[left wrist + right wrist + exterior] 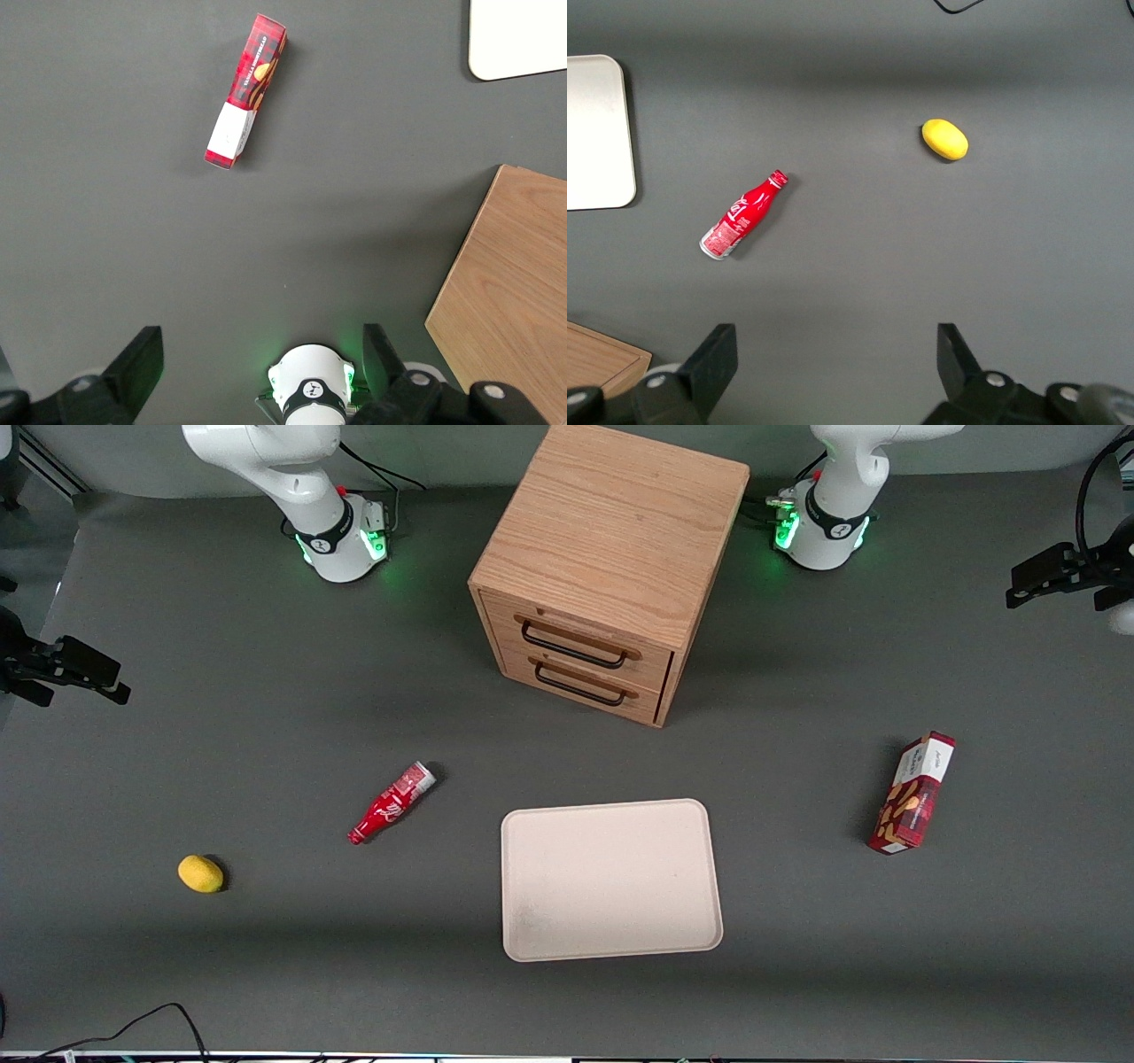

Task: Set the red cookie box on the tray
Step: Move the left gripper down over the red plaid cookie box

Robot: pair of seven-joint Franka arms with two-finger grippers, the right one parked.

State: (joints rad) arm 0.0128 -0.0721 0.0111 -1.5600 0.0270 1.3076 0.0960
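The red cookie box (pixel 912 793) lies flat on the grey table toward the working arm's end, its white end panel pointing away from the front camera. It also shows in the left wrist view (pixel 245 91). The pale beige tray (pixel 611 879) lies bare near the table's middle, nearer the front camera than the cabinet; one corner shows in the left wrist view (pixel 518 35). My left gripper (pixel 1019 589) hangs high above the table, farther from the front camera than the box and well apart from it. It is open and empty (pixel 261 359).
A wooden two-drawer cabinet (pixel 611 567) stands mid-table, drawers shut. A red bottle (pixel 390 803) and a yellow lemon (pixel 200 873) lie toward the parked arm's end. A black cable (pixel 133 1027) runs along the front edge.
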